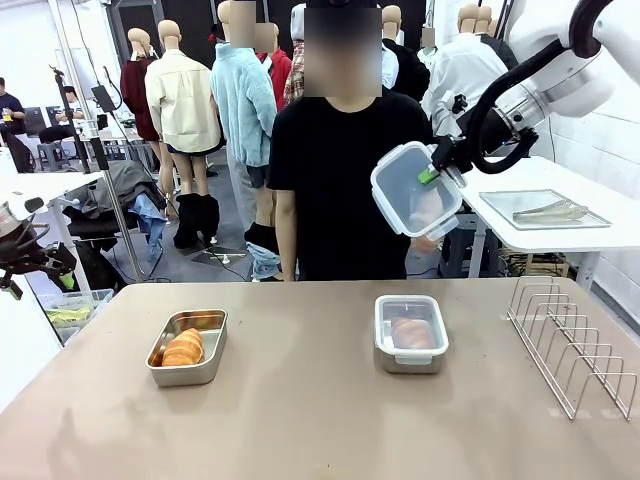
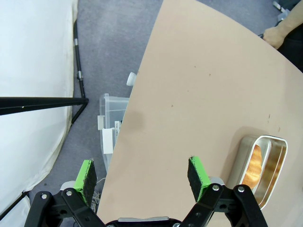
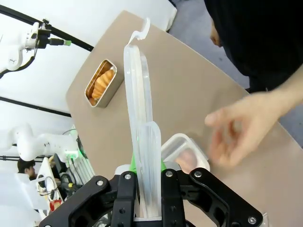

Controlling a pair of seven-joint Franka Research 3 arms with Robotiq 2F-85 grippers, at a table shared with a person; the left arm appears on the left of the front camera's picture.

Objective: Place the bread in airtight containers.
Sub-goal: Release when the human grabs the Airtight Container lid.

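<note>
Clear plastic with a white rim, the second lid (image 1: pixel 415 190) is pinched by its edge in the right gripper (image 1: pixel 432 176), raised well above the surface (image 1: pixel 300 420) in front of the person. The person's hand (image 3: pixel 246 127) shows blurred just beyond the lid in the right wrist view. The left gripper (image 2: pixel 142 177) hovers over the surface's left edge with its jaws spread wide and nothing between them.

Two containers stand on the surface. The right container (image 1: pixel 411 333) already carries its lid, with a pastry visible through it. The left container (image 1: pixel 188 346) is uncovered and holds the other croissant (image 1: pixel 184 348).

Step in hand, as judged: handing the lid over to the person. The next move calls for opening the right gripper in front of the person so they can take the lid.
</note>
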